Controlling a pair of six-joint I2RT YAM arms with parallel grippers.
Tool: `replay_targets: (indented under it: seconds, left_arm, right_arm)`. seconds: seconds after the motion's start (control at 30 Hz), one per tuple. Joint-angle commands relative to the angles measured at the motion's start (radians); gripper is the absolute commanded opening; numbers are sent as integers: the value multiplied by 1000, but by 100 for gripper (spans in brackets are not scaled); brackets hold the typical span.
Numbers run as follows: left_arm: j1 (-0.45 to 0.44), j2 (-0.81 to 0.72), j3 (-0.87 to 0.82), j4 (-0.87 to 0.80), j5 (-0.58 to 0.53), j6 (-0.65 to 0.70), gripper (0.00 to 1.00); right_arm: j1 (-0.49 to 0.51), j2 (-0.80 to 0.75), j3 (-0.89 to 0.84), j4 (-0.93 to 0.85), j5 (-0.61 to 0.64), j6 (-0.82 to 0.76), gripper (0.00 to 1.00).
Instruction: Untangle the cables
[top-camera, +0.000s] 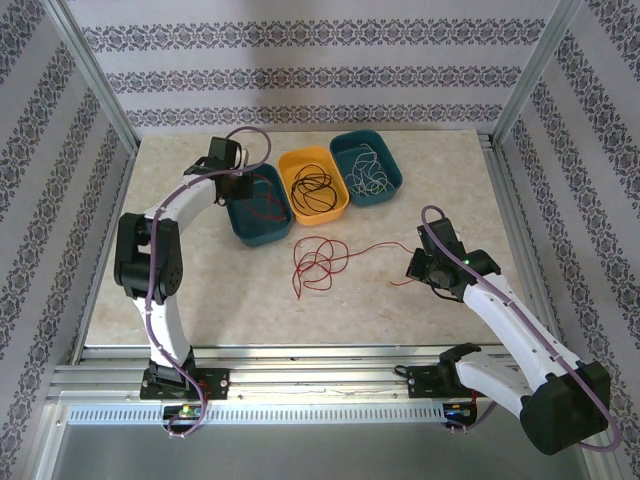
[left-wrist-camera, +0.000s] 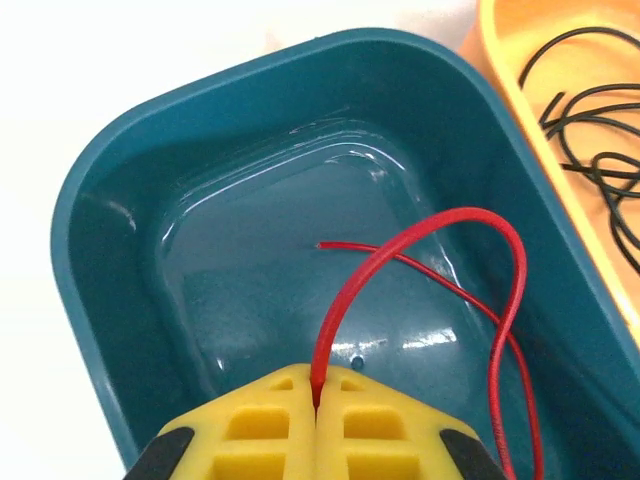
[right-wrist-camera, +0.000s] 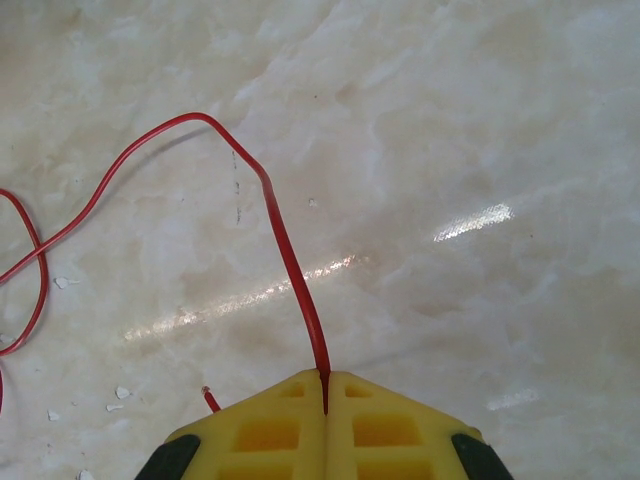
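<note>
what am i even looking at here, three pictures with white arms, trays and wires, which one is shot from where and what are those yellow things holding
These are two white robot arms bolted at the near edge of a pale marble-look table. The wide picture comes from a fixed camera above and behind them. The two close-ups come from a camera on each wrist, looking down past that arm's yellow fingers.

Three plastic trays stand on the table: a dark teal tray on the left, a yellow tray with thin black cables, and a second teal tray with thin white cables.

The left end effector is shut on a thin red cable looping inside the dark teal tray. The right end effector is shut on a second red cable, whose loops lie on the bare table.
</note>
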Motion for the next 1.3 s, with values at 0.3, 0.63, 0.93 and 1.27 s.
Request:
replay_targets:
  seconds: [0.3,0.63,0.93,1.27]
  left_arm:
    - [11,74,122,-117,-145,87,29]
    - [6,-74,34,-72,-96,47,55]
    - [-38,-286,-173,68,26,-36,69]
    - [-129,-523,-430,358,217,-80,100]
  right_arm:
    - [-9,2,-7,21,-9,23,1]
    - [-10,10,-2,30,-8,21,1]
    - [-7,-18,-3,43,-2,21,0]
    - [14,-135,60,15,16,-22,0]
